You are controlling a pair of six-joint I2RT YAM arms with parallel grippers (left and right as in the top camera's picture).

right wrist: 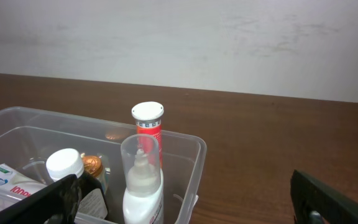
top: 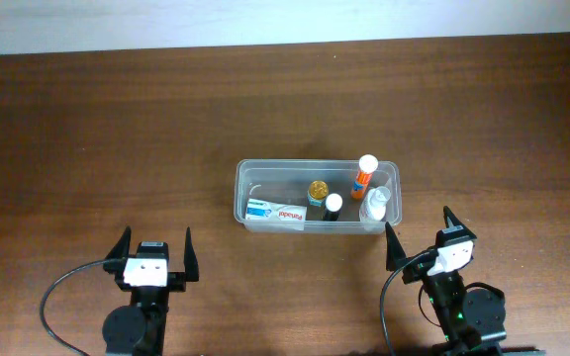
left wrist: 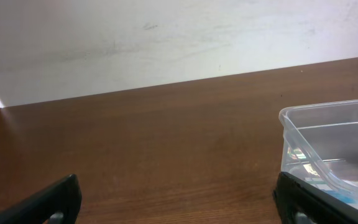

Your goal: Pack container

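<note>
A dark brown wooden table (top: 117,129) with a fine grain running lengthwise fills almost the whole overhead view. Along its far edge stands a plain off-white wall (top: 265,20) — matte, and marked with faint grey scuffs and smudges that show in both wrist views. Wall and tabletop meet in a straight line. The light is soft and even — it casts only weak shadows, and the wood carries a dull sheen that is paler towards the grippers.

container (right wrist: 194,149), orange tube (right wrist: 148,127), clear-capped bottle (right wrist: 142,186)
</note>
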